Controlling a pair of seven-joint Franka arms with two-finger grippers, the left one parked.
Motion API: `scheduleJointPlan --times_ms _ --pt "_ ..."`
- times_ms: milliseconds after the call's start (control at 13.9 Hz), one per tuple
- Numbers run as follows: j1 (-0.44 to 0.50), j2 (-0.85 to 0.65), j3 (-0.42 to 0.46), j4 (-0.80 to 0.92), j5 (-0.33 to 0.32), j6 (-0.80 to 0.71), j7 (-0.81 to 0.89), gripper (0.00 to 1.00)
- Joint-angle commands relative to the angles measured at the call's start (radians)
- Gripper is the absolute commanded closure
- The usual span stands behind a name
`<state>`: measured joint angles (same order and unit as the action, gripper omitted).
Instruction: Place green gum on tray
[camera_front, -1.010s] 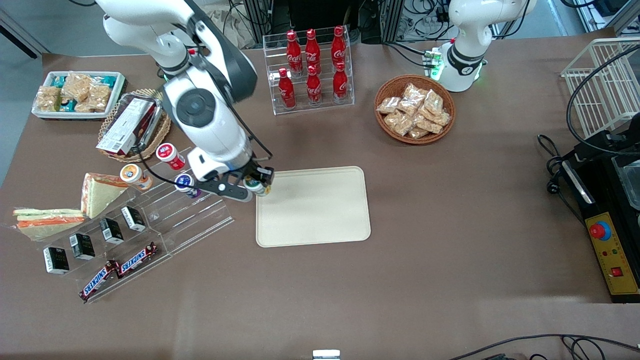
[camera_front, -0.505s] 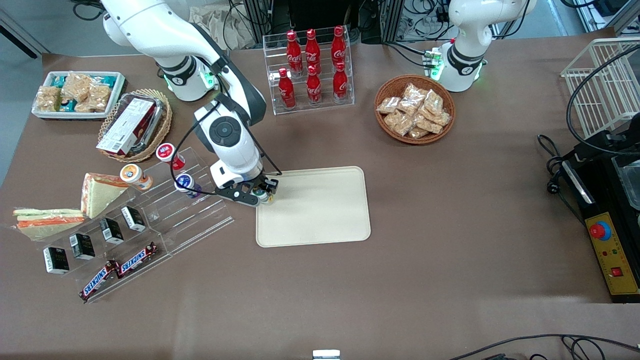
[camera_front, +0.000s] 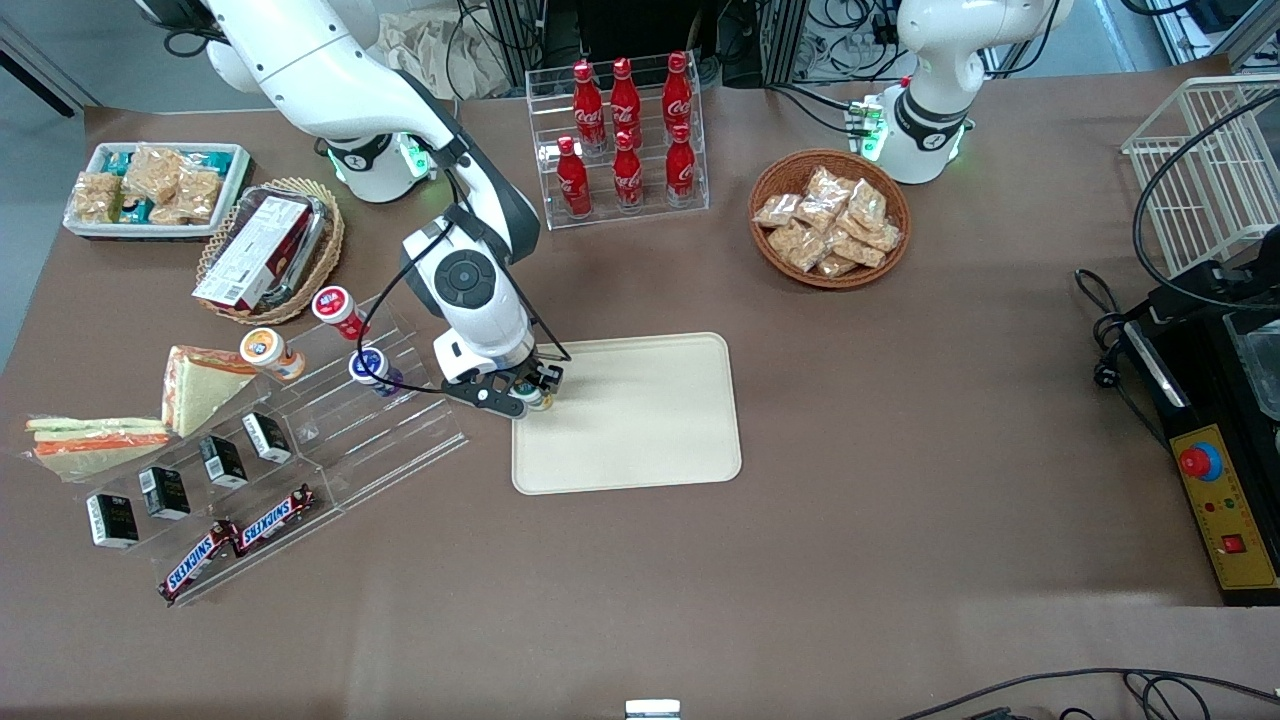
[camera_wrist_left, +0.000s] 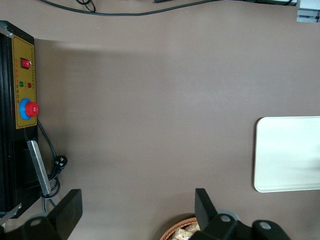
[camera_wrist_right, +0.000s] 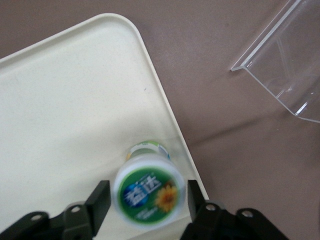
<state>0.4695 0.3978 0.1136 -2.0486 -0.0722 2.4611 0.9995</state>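
The green gum (camera_wrist_right: 147, 196), a small bottle with a green-rimmed white lid, stands upright on the cream tray (camera_wrist_right: 75, 115), just inside the tray's rim at the edge toward the working arm's end. My right gripper (camera_wrist_right: 148, 200) is straight above it with one finger on each side of the lid. A narrow gap shows between each finger and the lid, so the jaws stand open round it. In the front view the gripper (camera_front: 533, 392) is low over that edge of the tray (camera_front: 640, 420), and the gum (camera_front: 537, 399) is mostly hidden under it.
A clear acrylic stepped rack (camera_front: 360, 420) lies beside the tray, with purple-lidded (camera_front: 372, 366), red-lidded (camera_front: 335, 306) and orange-lidded (camera_front: 262, 350) bottles, small black boxes and Snickers bars. Its corner shows in the right wrist view (camera_wrist_right: 285, 65). A cola bottle rack (camera_front: 620, 140) and a snack basket (camera_front: 828, 218) stand farther from the camera.
My right arm has come down and shifted slightly over the tray's edge, bringing the green gum from above the table down onto the tray. The fingers now stand just clear of the lid.
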Motion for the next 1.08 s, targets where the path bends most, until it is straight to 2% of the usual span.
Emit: scheduleJointPlan --times_ms 0,433,649,1010 --pt "0.008 0.001 -0.003 -0.001 -0.034 0.016 0.044 0.00" --pt "0.005 -0.037 -0.003 0.050 -0.034 -0.034 0.028 0.00" --pt "-0.003 -0.077 -0.003 0.172 -0.034 -0.199 -0.011 0.00" --pt "-0.028 -0.089 -0.011 0.539 -0.049 -0.586 -0.217 0.00"
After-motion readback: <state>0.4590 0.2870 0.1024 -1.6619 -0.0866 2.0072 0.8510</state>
